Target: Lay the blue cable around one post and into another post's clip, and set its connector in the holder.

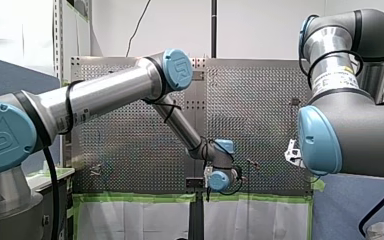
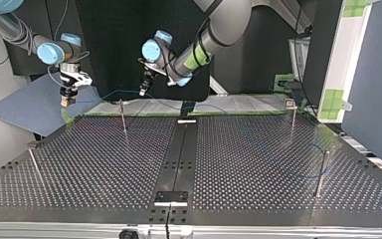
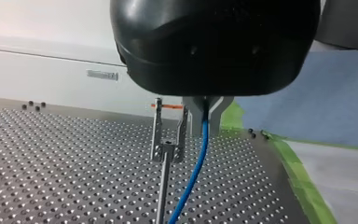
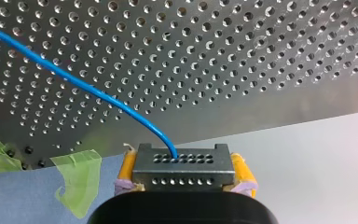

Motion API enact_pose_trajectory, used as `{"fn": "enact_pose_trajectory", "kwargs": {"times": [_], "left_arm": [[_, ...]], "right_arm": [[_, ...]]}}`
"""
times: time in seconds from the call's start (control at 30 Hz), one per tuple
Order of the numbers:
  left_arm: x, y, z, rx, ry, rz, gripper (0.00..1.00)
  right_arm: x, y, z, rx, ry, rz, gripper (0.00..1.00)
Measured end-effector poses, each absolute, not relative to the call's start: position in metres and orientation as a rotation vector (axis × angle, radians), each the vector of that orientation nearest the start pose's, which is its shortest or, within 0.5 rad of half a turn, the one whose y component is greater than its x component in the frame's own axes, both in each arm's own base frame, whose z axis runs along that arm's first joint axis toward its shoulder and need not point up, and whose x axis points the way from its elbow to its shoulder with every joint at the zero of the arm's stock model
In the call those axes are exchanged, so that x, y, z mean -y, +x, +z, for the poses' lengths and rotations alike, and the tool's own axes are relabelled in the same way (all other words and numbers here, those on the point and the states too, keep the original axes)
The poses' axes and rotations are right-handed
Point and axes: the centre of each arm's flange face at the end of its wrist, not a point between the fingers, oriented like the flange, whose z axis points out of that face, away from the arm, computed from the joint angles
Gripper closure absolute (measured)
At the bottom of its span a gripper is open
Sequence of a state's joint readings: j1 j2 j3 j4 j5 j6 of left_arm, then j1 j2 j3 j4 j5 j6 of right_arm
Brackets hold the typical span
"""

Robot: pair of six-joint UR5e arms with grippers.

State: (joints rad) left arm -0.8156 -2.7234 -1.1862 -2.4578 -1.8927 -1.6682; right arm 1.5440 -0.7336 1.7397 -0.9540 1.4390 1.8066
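Observation:
My left gripper [image 3: 206,122], black with metal fingers, is shut on the blue cable [image 3: 196,168], which hangs down to the perforated table. Close beside it stands a thin post with a forked clip [image 3: 168,147]; the cable runs next to the clip, outside it. My right gripper [image 4: 183,157] has its yellow pads shut on the grey connector block [image 4: 182,176], with the cable [image 4: 88,88] leaving its face. In the top view my left gripper [image 2: 142,92] hovers by the far clip post [image 2: 123,117], and my right gripper [image 2: 68,101] hangs past the table's far left corner.
Other posts stand on the table: one with a square head [image 2: 292,117] far right, a plain one [image 2: 322,172] near right that the cable loops by, and a leaning one [image 2: 34,162] at the left. Green tape [image 4: 79,179] marks the table's edge.

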Motion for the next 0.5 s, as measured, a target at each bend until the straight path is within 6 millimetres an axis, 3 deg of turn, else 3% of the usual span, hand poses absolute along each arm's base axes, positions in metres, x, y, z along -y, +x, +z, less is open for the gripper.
{"fn": "enact_pose_trajectory", "kwargs": {"times": [0.5], "left_arm": [[0.618,0.461,-0.039,-1.631,0.33,-0.468,1.0]], "right_arm": [[0.635,0.128,0.019,1.382,1.204,1.43,1.0]]}}
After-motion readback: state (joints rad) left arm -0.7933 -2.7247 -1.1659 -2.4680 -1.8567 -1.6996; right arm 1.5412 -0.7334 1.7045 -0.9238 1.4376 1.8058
